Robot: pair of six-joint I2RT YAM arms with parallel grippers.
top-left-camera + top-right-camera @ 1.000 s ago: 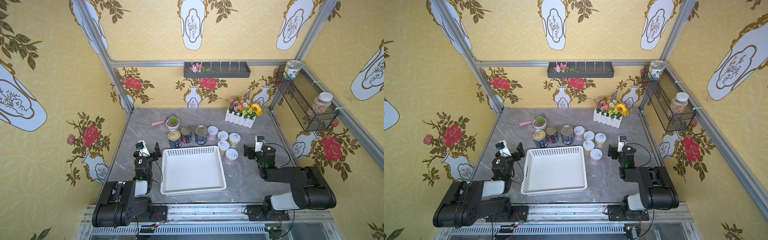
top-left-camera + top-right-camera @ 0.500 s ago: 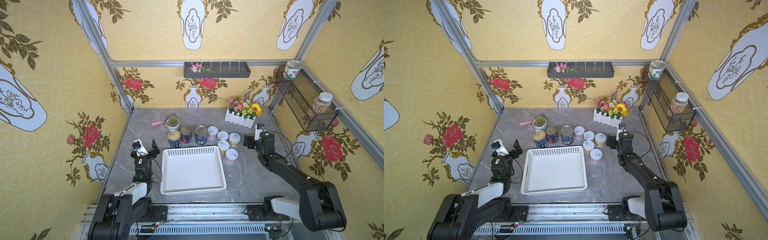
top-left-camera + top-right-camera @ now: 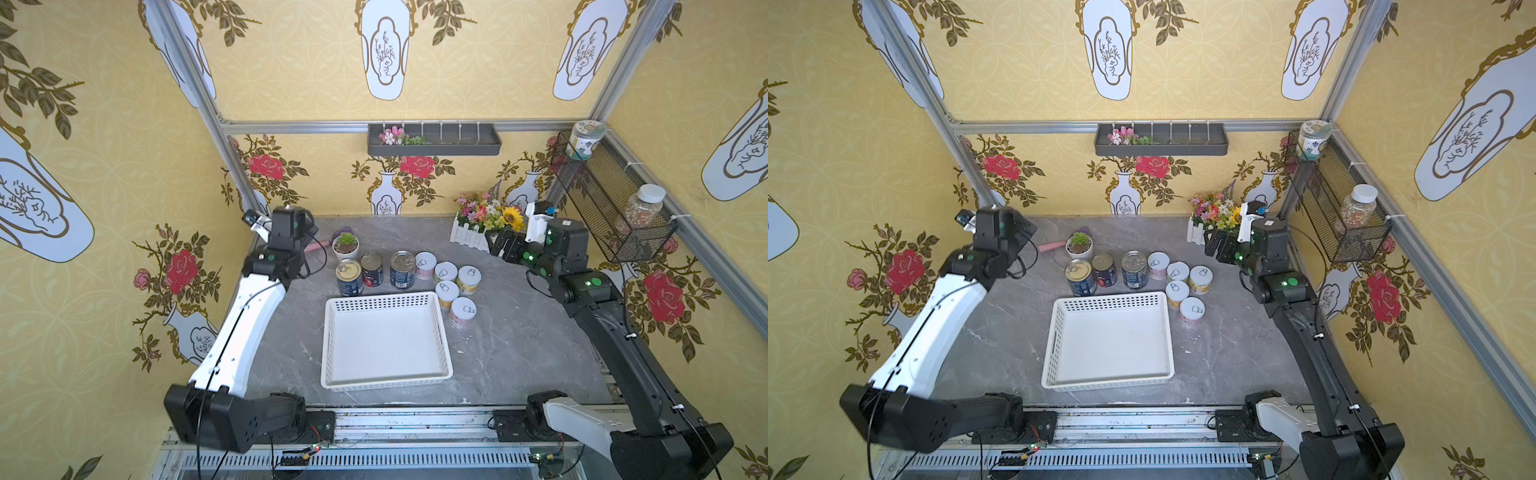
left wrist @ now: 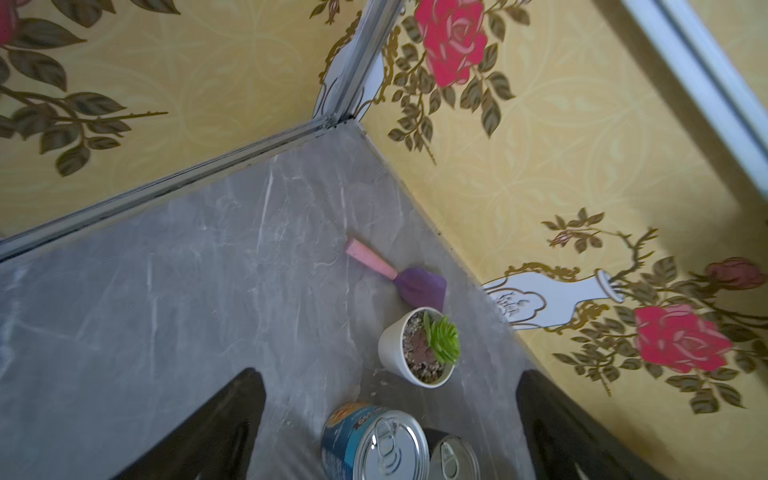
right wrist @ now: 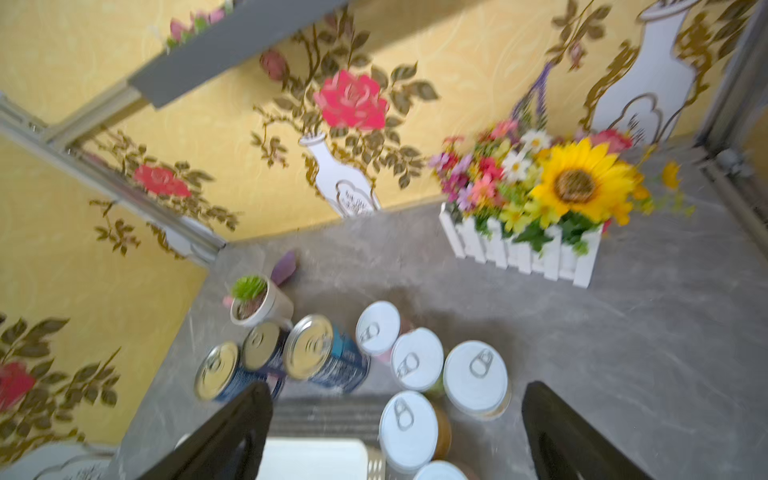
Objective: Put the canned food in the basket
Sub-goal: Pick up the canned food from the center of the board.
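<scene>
White basket (image 3: 382, 303) sits beside the cans (image 3: 402, 270); left and right jaws both stand apart.

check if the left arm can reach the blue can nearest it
Probably yes: the left gripper is open, and the blue can shows between its jaws in the wrist view with nothing over it. The potted plant and the next can stand close, so it may be tight.

A mock-home robot lab booth: floral wallpaper (image 3: 291, 62) on aluminium framing (image 3: 291, 124), marble-look tabletop (image 3: 519, 353), arm mounting rail (image 3: 415, 424).
</scene>
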